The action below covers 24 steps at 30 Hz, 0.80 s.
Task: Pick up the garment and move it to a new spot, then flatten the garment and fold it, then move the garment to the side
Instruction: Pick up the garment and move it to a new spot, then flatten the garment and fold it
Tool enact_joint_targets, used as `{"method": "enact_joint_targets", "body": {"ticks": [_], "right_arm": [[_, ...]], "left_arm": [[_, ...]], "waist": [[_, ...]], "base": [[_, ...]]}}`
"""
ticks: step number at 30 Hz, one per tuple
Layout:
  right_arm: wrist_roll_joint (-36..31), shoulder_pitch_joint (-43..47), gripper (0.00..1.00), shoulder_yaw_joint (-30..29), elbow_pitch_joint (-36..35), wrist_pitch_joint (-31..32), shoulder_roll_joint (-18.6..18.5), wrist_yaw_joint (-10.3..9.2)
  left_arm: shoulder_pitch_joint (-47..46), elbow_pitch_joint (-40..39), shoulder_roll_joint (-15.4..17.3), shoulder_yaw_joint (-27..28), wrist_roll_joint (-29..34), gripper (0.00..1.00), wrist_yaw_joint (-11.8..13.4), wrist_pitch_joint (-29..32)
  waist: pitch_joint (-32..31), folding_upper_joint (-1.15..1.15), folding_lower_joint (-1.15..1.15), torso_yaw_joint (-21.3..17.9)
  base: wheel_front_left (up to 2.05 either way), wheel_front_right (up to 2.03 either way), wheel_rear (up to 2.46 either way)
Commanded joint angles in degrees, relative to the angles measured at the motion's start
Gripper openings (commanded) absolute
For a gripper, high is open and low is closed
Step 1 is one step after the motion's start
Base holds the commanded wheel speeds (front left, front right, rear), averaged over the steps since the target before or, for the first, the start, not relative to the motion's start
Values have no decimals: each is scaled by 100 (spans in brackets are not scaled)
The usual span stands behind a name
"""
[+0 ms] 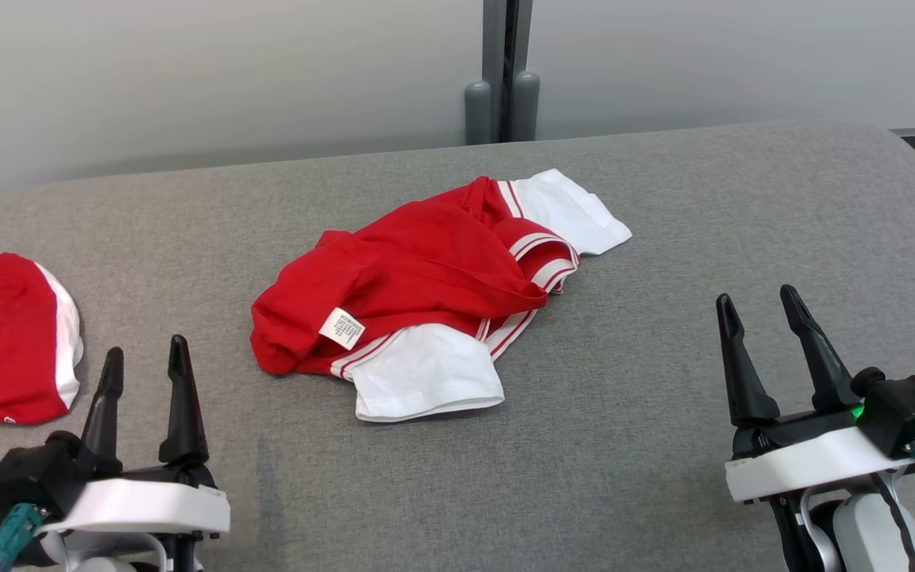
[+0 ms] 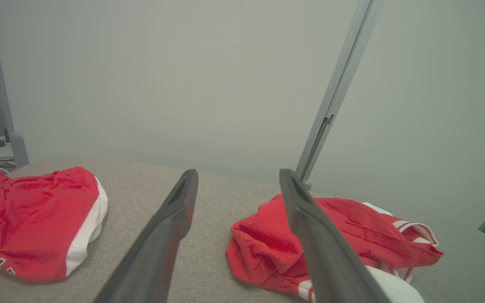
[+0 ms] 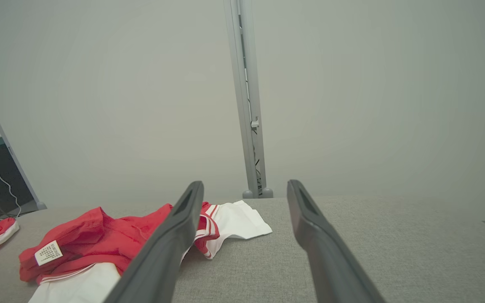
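The left gripper [image 1: 146,345] stood at the near left of the grey cloth-covered table [image 1: 664,445], its two dark fingers spread wide and holding nothing. Just beyond it to the left lay a small pair of red shorts [image 1: 9,338] with a white side panel, no part of this job. In the middle of the table, well apart from both grippers, the shirt [image 1: 426,270] lay in a crumpled heap. Its red body was bunched, one white sleeve lay toward the near side and the other toward the far right, and a white label [image 1: 342,327] showed on the near left fold. The right gripper [image 1: 756,294] stood at the near right, likewise wide and empty.

By this reading the first step, the pick-up, had not begun. The next move would call for the arms to reach in to the heap and close on cloth at separate edges, probably near the sleeves, so the shirt would lift without bunching further.
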Motion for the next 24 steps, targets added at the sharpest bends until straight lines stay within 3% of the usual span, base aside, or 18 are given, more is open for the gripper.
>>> {"method": "enact_joint_targets", "body": {"ticks": [1,10,24], "right_arm": [[-6,75,100,-33,-52,-17,-33,12],[-8,27,100,28,-6,-17,-52,12],[156,-236,100,406,162,-17,-199,12]], "left_arm": [[54,15,-68,80,88,100,-77,-9],[17,350,-624,570,653,100,-733,-10],[-107,543,-961,891,1059,100,-1134,-10]], "waist": [[26,0,0,38],[12,0,0,186],[13,0,0,424]], "base": [[0,0,0],[0,0,0],[0,0,0]]}}
